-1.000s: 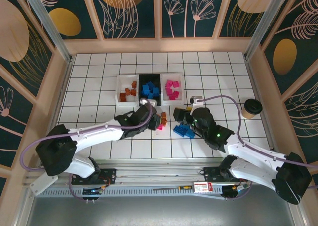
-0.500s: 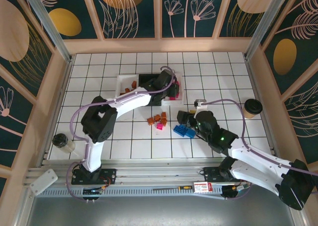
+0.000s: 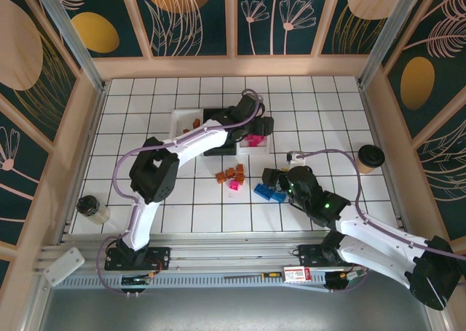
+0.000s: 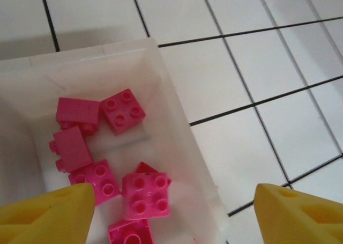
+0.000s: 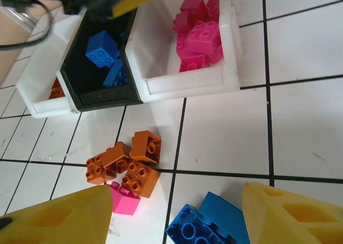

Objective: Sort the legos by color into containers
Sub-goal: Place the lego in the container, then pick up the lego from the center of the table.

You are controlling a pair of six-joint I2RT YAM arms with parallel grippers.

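A white-tiled table (image 3: 138, 98) sits walled by teal floral panels (image 3: 291, 33). The left hand (image 4: 171, 198) spreads wide, empty, over the white plastic tray (image 4: 177, 142) of pink studded bricks (image 4: 122, 111) — the right hand (image 5: 176, 193), likewise wide, over loose blue plastic bricks (image 5: 214, 222).

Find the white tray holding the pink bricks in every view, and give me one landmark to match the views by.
Top external: the white rectangular plastic tray sits just above the middle of the frame.
Left wrist: the tray takes the left half, seen close from above.
Right wrist: the tray is at top centre-right.
Shared landmark: the heap of magenta-pink studded bricks inside it.
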